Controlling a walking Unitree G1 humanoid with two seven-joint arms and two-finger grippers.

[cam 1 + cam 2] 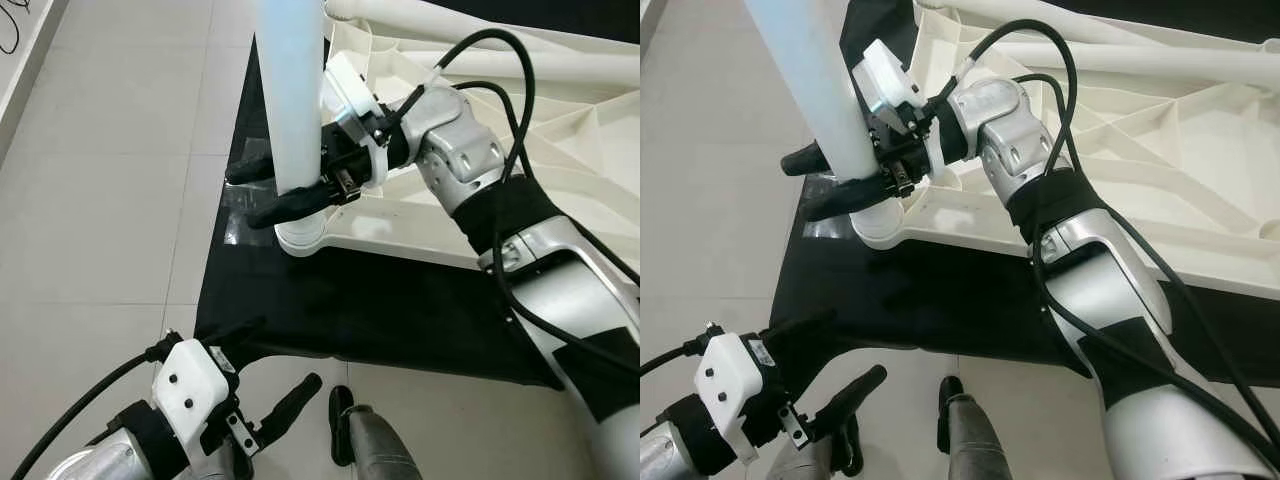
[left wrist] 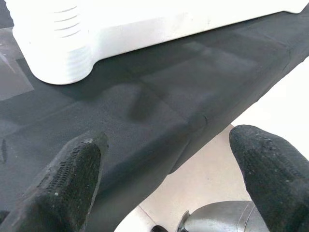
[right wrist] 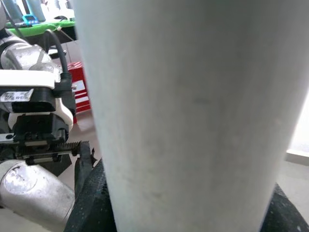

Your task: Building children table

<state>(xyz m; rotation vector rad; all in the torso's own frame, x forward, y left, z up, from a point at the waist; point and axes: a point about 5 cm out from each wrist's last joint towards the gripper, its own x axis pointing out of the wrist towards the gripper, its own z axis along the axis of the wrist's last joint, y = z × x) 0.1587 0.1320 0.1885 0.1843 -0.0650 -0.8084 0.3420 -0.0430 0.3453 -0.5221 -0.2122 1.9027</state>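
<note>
While the right gripper (image 1: 290,190) clamps the white leg (image 1: 295,95) upright in the tabletop's (image 1: 450,215) near-left corner socket (image 1: 300,235), seating it by twisting seems next; left gripper (image 1: 265,385) idles, fingers apart.

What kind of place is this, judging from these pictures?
Probably an indoor room used as a work or test space, not clearly a furnished home. The floor is pale tiles, a black cloth is spread over a raised work table, and the white table top lies on it upside down while the right gripper holds a table leg.
</note>
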